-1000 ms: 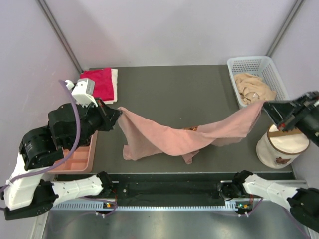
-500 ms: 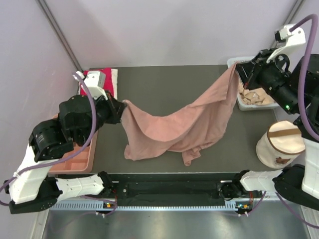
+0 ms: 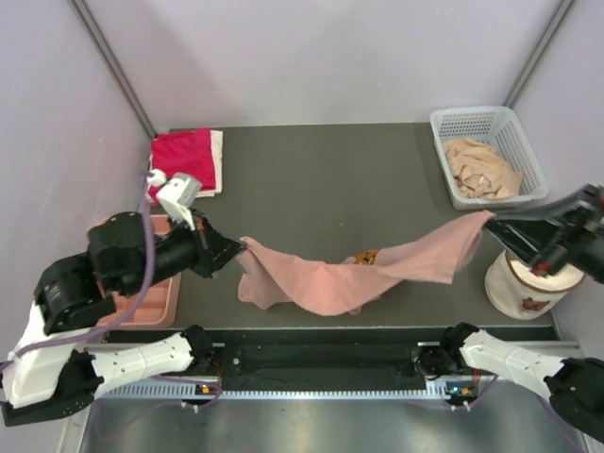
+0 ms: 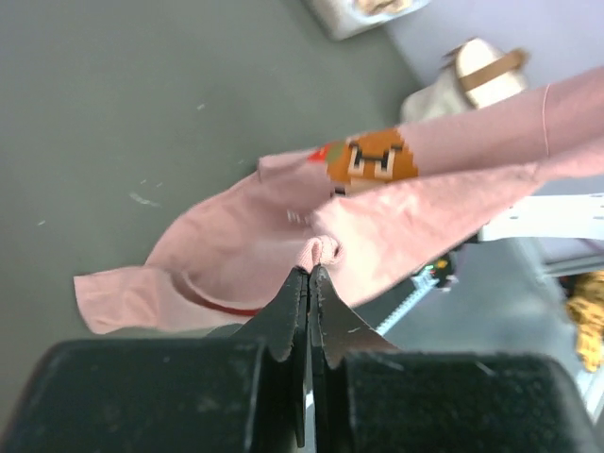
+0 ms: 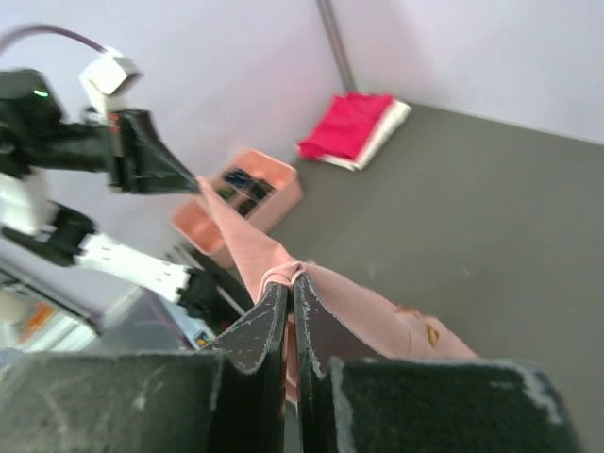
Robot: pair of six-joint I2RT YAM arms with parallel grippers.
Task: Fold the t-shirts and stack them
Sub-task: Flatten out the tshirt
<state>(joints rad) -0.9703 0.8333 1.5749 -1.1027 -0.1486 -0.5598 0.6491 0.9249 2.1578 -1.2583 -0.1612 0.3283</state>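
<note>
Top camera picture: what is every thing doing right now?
Dusty-pink cloth t-shirt: stretched between both grippers, middle sagging.
Left gripper: shut on the shirt.
Right gripper: shut on the shirt.
Red cloth t-shirt: folded, stacked on white one.
Tan cloth t-shirt: crumpled in white plastic basket.

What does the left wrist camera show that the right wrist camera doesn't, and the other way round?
Only the left wrist: the cream bag and a corner of the white basket. Only the right wrist: the red shirt and the pink tray. Both: the dusty-pink t-shirt pinched by a shut gripper, the left gripper in one, the right gripper in the other, above the dark table.
</note>
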